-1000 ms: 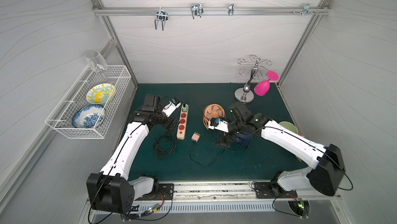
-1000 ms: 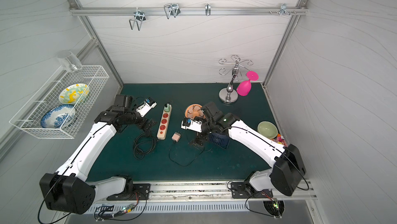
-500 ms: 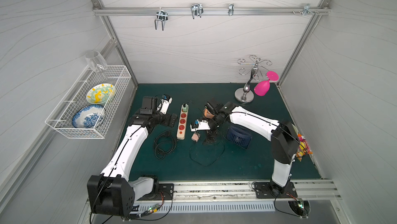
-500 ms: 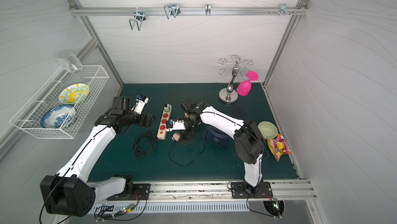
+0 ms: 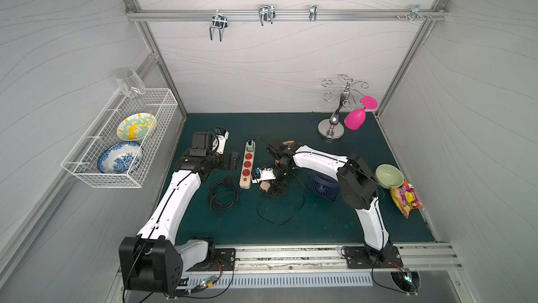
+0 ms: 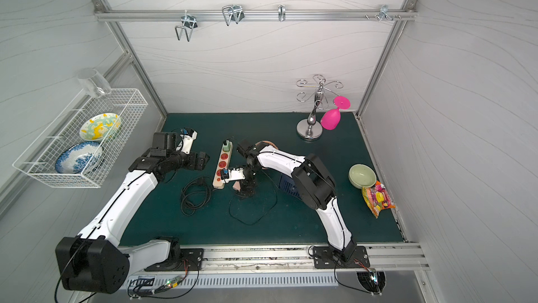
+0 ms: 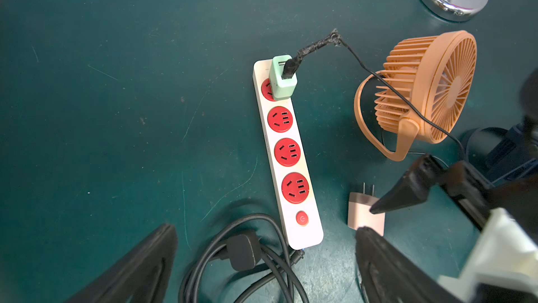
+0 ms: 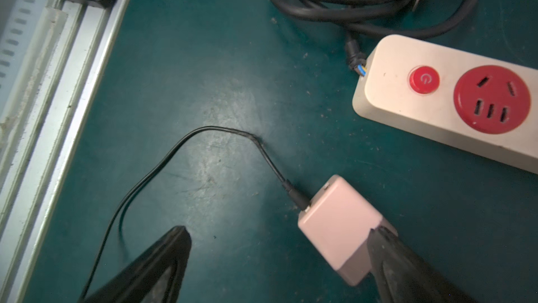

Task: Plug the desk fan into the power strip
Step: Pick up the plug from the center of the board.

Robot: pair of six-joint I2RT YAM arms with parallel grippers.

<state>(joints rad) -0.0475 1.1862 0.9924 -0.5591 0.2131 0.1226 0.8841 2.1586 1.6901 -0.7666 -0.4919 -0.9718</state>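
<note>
Green tabletop point(image 5: 320, 228), white walls point(image 5: 276, 68), and the power strip point(image 5: 247, 164) lies flat mid-mat with its black cord point(image 5: 222, 196) coiled at the switch end. The end socket is taken: a mint plug point(image 7: 282, 79) whose cord runs toward the blue fan. Three red sockets point(image 7: 286, 151) are free. The orange fan looks like the one to connect. Its pink plug point(image 8: 337, 228) lies just beside the strip's switch end, prongs point(image 7: 367, 188) bare. The right tool point(image 8: 279, 228) is spread wide over it, grasping nothing, one finger point(image 8: 407, 263) at the plug's edge. The left tool point(image 7: 265, 227), also spread and empty, hovers by the strip. That plug looks small, light, hard and smooth, so it may skid or twist; pinch its flat sides, clear of the prongs. Its thin cord point(image 8: 174, 153) is limp and may tug. The strip could slide under a push, so bracing it seems wise.
</note>
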